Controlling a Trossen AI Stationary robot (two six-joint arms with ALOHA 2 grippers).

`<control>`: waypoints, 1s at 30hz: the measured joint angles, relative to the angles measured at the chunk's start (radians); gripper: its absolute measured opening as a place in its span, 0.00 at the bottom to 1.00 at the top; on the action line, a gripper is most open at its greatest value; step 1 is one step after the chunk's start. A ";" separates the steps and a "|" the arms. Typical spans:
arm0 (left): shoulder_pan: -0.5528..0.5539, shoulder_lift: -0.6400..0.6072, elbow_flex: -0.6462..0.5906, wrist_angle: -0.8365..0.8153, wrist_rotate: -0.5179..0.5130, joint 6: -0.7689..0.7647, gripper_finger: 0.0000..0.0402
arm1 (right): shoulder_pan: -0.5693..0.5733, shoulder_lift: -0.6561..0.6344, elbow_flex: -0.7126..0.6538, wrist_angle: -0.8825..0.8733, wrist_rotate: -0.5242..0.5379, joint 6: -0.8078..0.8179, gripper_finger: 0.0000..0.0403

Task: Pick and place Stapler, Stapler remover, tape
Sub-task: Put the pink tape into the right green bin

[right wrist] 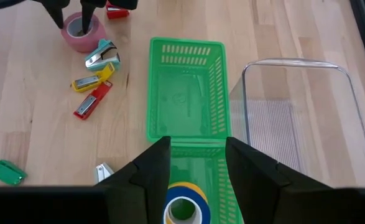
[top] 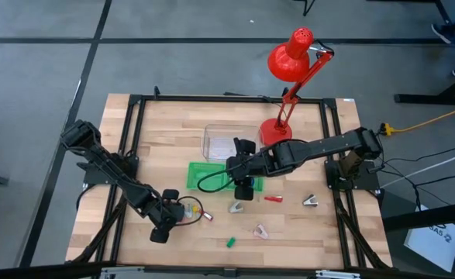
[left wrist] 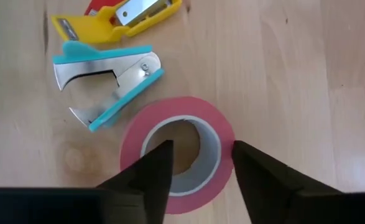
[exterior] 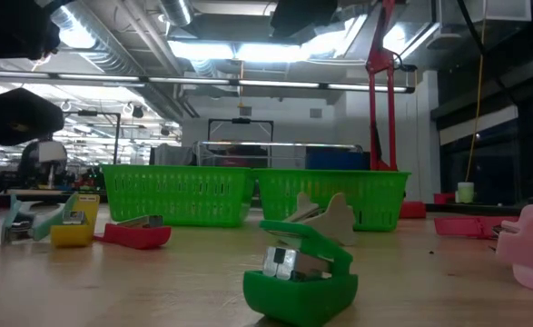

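**Pink roll straddled, baskets mostly bare**

The left claw [left wrist: 198, 171] stands apart around the wall of the pink tape roll [left wrist: 177, 152], one finger in its hollow, one outside, low in the left wrist frame. Beside the roll lie a teal staple remover [left wrist: 107, 78] and a yellow stapler [left wrist: 117, 15].

The right claw [right wrist: 191, 171], fingers apart, hovers over a blue-and-yellow tape roll [right wrist: 182, 205] in the green basket [right wrist: 185, 93].

Judging by this, sorting is barely begun: the overhead frame shows roughly seven small items loose on the counter [top: 320, 232]; two baskets, one clear tray [right wrist: 300, 118].
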 joint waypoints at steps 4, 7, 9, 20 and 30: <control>0.000 0.002 0.002 -0.007 0.035 -0.030 0.49 | -0.007 0.000 0.000 0.001 0.000 0.001 0.39; 0.000 0.002 0.020 0.005 0.036 -0.032 0.51 | -0.008 0.000 0.000 0.002 0.000 0.000 0.39; 0.000 0.002 0.021 -0.004 0.036 -0.030 0.51 | -0.008 0.000 0.000 0.003 0.000 0.000 0.39; 0.000 0.027 0.017 -0.007 0.028 0.040 0.46 | -0.008 0.000 0.000 0.003 0.000 0.000 0.39; 0.000 0.056 0.017 -0.003 -0.017 0.048 0.34 | -0.008 0.000 0.000 0.003 0.000 0.000 0.39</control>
